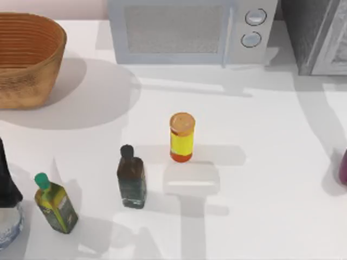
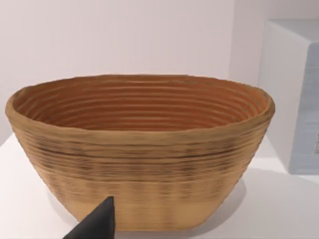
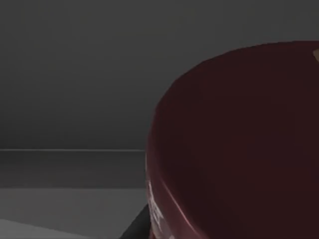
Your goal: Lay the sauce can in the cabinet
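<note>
Maroon-topped sauce can, seen very close in the right wrist view, with a dark finger of the right gripper beside its lower edge; whether that pincer is clenched on the can cannot be told. On the table a sliver of the same can shows at the right edge, well to the right of the yellow cylinder, which stands upright with its orange lid at mid-table. Dark bottle: left of and nearer than the cylinder. Green-capped oil bottle: farther left again, leaning. Left arm: farther left still, at the table's left edge, over a glassy object; its pincer state cannot be told. Woven basket: far left of the cylinder, at the back. Microwave: directly behind the cylinder, knobs at its right. Cabinet: behind and far right of the cylinder, speckled dark grey.
</note>
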Motion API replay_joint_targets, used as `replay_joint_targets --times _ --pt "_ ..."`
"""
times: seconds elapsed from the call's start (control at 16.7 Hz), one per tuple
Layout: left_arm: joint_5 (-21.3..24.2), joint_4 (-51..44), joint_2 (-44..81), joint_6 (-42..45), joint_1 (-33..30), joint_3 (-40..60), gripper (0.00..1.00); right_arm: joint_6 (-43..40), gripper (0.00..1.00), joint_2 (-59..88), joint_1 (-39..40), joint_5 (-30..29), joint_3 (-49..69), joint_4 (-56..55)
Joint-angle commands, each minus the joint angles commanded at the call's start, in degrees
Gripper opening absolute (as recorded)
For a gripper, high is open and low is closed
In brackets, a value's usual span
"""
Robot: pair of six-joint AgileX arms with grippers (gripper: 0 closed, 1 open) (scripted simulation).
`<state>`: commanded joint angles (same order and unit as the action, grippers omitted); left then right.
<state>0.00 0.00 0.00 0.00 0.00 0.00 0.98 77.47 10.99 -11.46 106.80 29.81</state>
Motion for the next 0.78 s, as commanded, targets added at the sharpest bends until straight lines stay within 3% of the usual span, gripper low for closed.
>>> replay_joint_targets --times 0.36,0.78 --pt "0.0 0.0 0.0 0.0 0.0 0.0 1.0 0.04 0.0 0.63 -0.39 0.16 0.49 -0.24" --pt "0.0 0.0 0.0 0.0 0.0 0.0 1.0 -0.01 0.0 16.53 -2.69 2.42 14.02 -2.57"
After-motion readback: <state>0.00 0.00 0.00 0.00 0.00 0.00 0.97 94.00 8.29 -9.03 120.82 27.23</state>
